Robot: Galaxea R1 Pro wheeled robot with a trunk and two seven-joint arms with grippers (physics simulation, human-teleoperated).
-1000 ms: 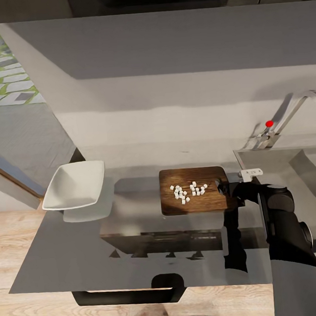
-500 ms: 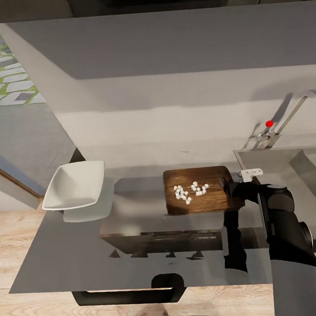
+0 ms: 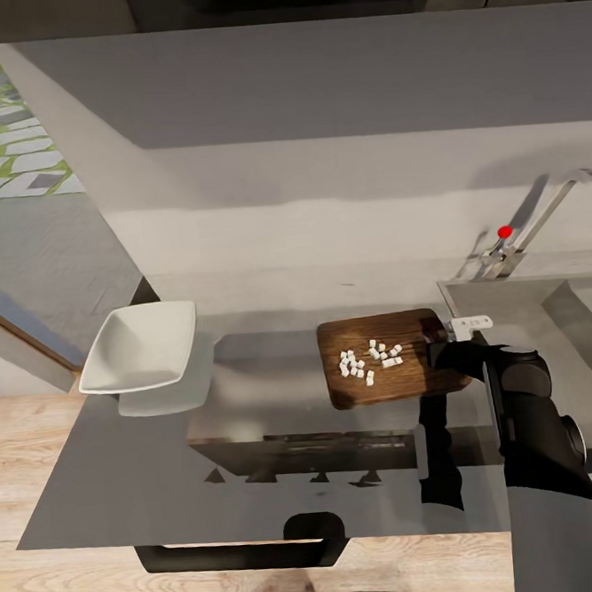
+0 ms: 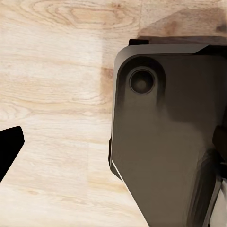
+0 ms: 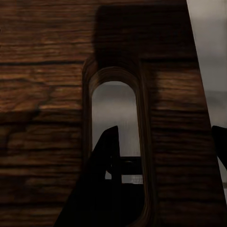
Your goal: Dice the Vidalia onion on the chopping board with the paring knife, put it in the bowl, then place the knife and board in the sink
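The dark brown chopping board (image 3: 394, 384) lies on the grey countertop (image 3: 158, 471), slightly skewed, its right end close to the sink (image 3: 501, 296). The Vidalia onion shows as small white diced pieces (image 3: 369, 362) scattered on the board. My right gripper (image 3: 438, 357) is shut on the board's handle end. In the right wrist view one finger (image 5: 105, 158) passes through the board's (image 5: 47, 118) handle slot and the other sits at the outer edge. The white square bowl (image 3: 144, 345) stands at the left. The paring knife is out of view. My left gripper (image 4: 113, 146) hangs open over the floor.
The chrome tap (image 3: 543, 210) with its red knob (image 3: 505, 231) rises behind the sink. A grey wall runs behind the countertop. The robot's dark base (image 4: 165, 142) and pale wood floor (image 4: 52, 71) lie under the left gripper. A window view is at far left.
The chopping board with the diced pieces has slid right toward the sink and turned a little, held by the right gripper. The bowl has not moved.
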